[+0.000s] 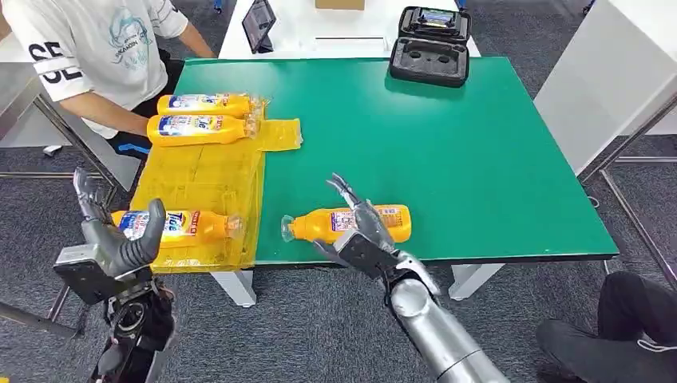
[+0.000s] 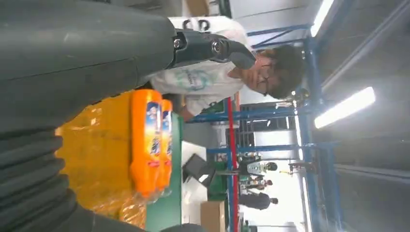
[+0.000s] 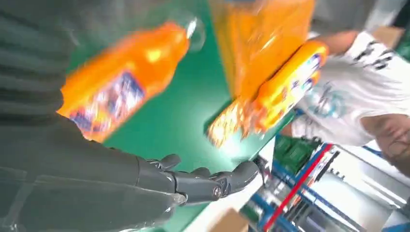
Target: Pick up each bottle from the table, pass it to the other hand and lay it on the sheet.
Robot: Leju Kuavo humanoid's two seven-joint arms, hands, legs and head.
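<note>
An orange bottle point(image 1: 315, 225) lies on its side on the green table point(image 1: 479, 159) near the front edge, cap pointing left. My right hand point(image 1: 361, 233) hovers over its middle with fingers spread, not closed around it; the right wrist view shows the bottle point(image 3: 121, 82) beside the outstretched fingers point(image 3: 212, 181). A yellow sheet point(image 1: 207, 171) covers the table's left side. Two bottles point(image 1: 203, 104) point(image 1: 195, 128) lie at its far end, a third point(image 1: 192, 226) at its near end. My left hand point(image 1: 112, 239) is open just left of that third bottle, holding nothing.
A person in a white T-shirt point(image 1: 96, 48) sits at the table's far left corner, close to the two far bottles. A black case point(image 1: 431, 48) rests at the table's far edge, a tablet point(image 1: 258, 22) well to the left of it. A white table point(image 1: 607, 72) stands to the right.
</note>
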